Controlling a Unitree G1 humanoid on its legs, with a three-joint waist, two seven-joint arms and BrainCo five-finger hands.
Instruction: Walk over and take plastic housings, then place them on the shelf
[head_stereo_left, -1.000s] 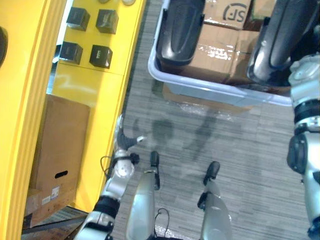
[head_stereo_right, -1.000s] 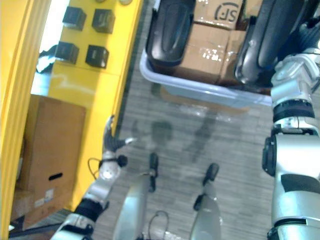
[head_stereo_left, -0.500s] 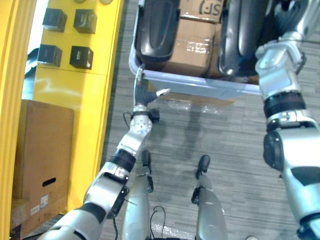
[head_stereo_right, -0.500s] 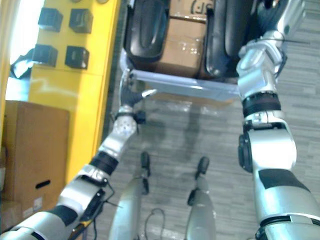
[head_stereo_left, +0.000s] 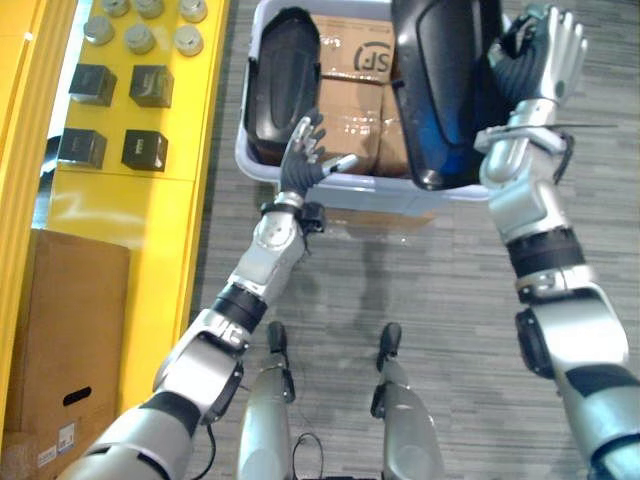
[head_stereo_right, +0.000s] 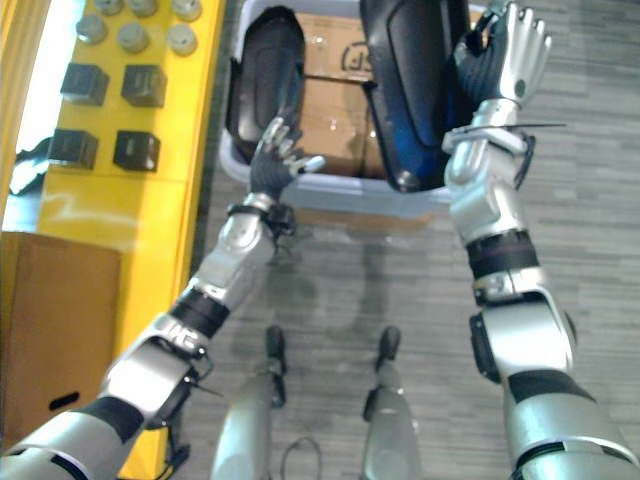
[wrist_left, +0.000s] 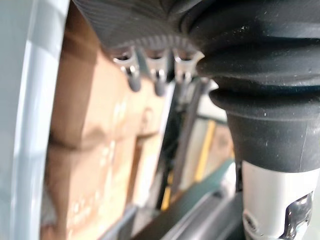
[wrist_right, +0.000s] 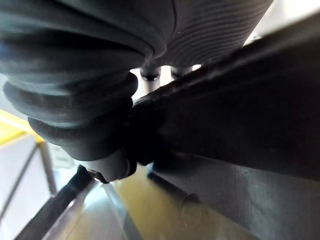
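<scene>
nearest: grey carpet floor (head_stereo_left: 450, 290). to my left a brown cardboard box (head_stereo_left: 60, 340), standing on the yellow shelf (head_stereo_left: 110, 205).

shelf surface: four black cubes (head_stereo_left: 150, 85) in a square; a cluster of grey round caps (head_stereo_left: 140, 38) further back.

left hand (head_stereo_left: 305, 155): reached out to the near rim of the pale grey bin (head_stereo_left: 375, 186). fingers spread and relaxed, thumb out to the side over the rim, nothing in the grasp. left wrist view agrees: fingers loose, the bin wall and cardboard past them.

bin contents: taped cardboard boxes (head_stereo_left: 350, 95) in the middle, and two black plastic housings. left housing (head_stereo_left: 283, 80) stands on end against the bin's left wall, just beyond my left fingertips; i cannot tell whether they touch it. right housing (head_stereo_left: 435, 90) is larger in view, tilted, its lower end over the bin's near rim.

right hand (head_stereo_left: 545, 50): raised at the right housing's far right edge, back of the hand toward the camera, fingers straight and side by side, not curled. thumb hooked over the housing's edge. in the right wrist view the housing is a dark slab right against the palm side.

neither housing is on the shelf.
</scene>
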